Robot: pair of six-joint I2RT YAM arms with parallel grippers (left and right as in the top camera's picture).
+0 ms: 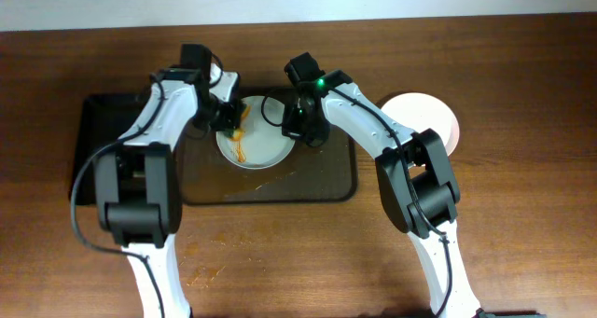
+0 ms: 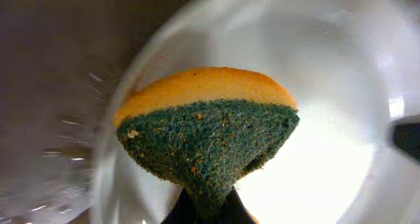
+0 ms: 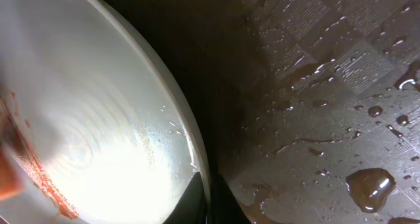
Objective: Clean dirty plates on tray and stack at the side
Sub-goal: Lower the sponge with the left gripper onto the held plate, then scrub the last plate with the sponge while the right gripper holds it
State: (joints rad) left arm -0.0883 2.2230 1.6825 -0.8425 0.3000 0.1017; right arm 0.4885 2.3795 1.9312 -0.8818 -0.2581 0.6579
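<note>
Holding sponge [image 2: 207, 129] over plate [image 1: 268, 150] w/ sauce [image 1: 240, 146]

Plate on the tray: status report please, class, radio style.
Left jaws shut on sponge, over plate. Right jaws shut on plate rim. Orange sauce on plate, in tray. Nothing blocking seen.

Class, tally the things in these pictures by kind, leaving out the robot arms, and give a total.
Plates: 2, the dirty plate and the side plate, which may hide more beneath
Trays: 2, the brown tray and the black tray
Sponges: 1, the sponge
Total: 5
</note>
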